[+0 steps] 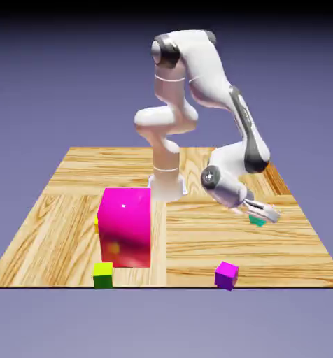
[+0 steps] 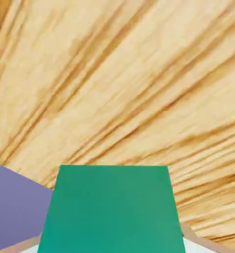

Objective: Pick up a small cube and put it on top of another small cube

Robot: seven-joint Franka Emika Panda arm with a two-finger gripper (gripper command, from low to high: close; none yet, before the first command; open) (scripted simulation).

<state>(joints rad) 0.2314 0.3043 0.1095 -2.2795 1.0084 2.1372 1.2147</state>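
The small teal cube (image 1: pixel 257 221) shows just under my fingertips on the exterior view's right side of the table, low over the wood. My gripper (image 1: pixel 266 213) is shut on it, the arm bent down and reaching to that side. In the hand view the teal cube (image 2: pixel 112 210) fills the bottom middle, large, and covers most of my fingers. The yellow-green cube (image 1: pixel 103 274), lime on top with darker green sides, stands at the table's near edge on the exterior view's left, far from the gripper.
A big magenta block (image 1: pixel 125 227) stands just behind the yellow-green cube, with a sliver of something yellow (image 1: pixel 96 222) at its left side. A small purple cube (image 1: pixel 226 275) sits at the near edge of the wooden table (image 1: pixel 197 245).
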